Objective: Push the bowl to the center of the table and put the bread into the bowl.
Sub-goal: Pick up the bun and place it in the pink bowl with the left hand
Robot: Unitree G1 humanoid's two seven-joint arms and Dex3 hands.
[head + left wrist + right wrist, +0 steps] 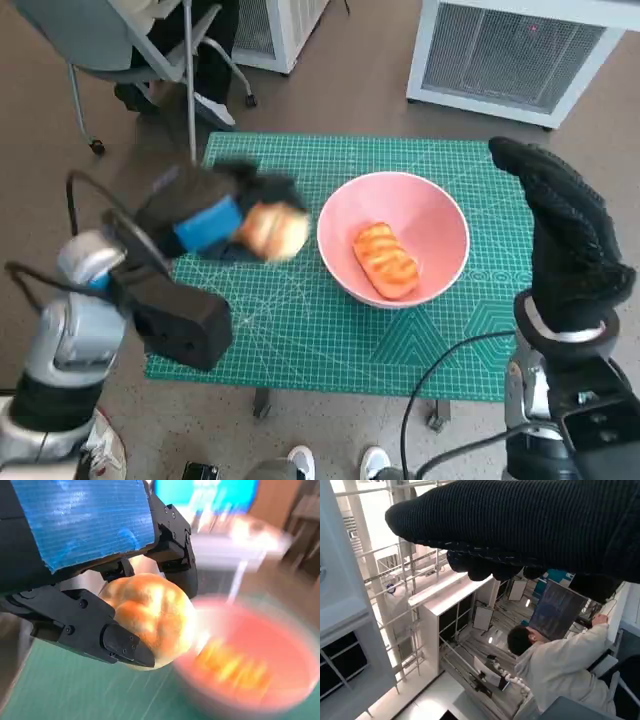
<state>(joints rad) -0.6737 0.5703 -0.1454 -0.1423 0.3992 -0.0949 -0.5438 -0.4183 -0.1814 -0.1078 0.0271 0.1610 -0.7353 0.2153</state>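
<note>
A pink bowl (437, 222) sits near the middle of the green mat (300, 340), with an orange glazed bread (386, 259) lying inside it. My left hand (215, 215) grips a round golden bread roll (273, 231) and holds it above the mat, just left of the bowl's rim. In the left wrist view the black fingers (90, 625) wrap the roll (150, 617), and the bowl (280, 630) shows blurred beyond it. My right hand (565, 235) in its black glove is raised at the table's right edge, holding nothing, fingers extended.
A white grilled unit (510, 50) stands behind the table, and a chair (130, 50) at the back left. A person (560, 665) in a pale top shows in the right wrist view. Feet (335, 462) show at the table's near edge.
</note>
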